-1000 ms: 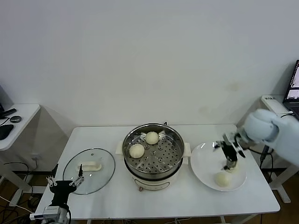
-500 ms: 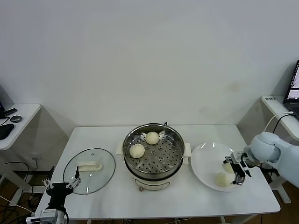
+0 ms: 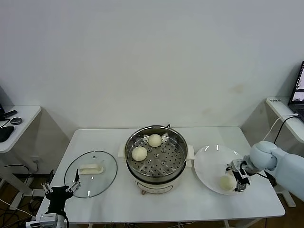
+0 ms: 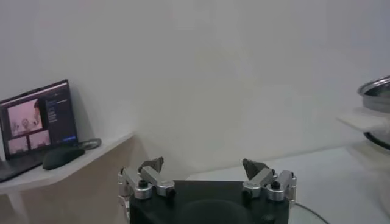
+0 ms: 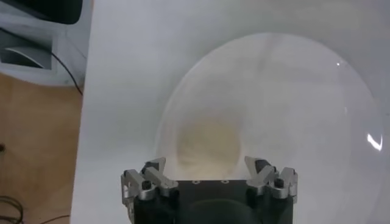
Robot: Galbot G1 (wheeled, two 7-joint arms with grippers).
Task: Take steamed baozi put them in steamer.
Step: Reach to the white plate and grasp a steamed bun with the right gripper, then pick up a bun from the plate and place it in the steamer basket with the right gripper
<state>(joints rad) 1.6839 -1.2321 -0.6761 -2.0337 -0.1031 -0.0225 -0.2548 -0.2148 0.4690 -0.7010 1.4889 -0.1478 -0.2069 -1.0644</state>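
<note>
1. I can read no text, label, brand, number or sign anywhere in my views.
2. The open dark laptop (image 4: 38, 122) on the pale side desk at the left of my left wrist view shows a lit screen with pictures and lines of writing, but they are too small for me to read.
3. The small white label (image 3: 274, 100) on the white side table at the right edge of my head view carries dark marks I cannot make out.

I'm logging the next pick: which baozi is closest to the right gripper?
The baozi on the white plate, the one directly beside the open right gripper. Two others already sit inside the steamer.
</note>
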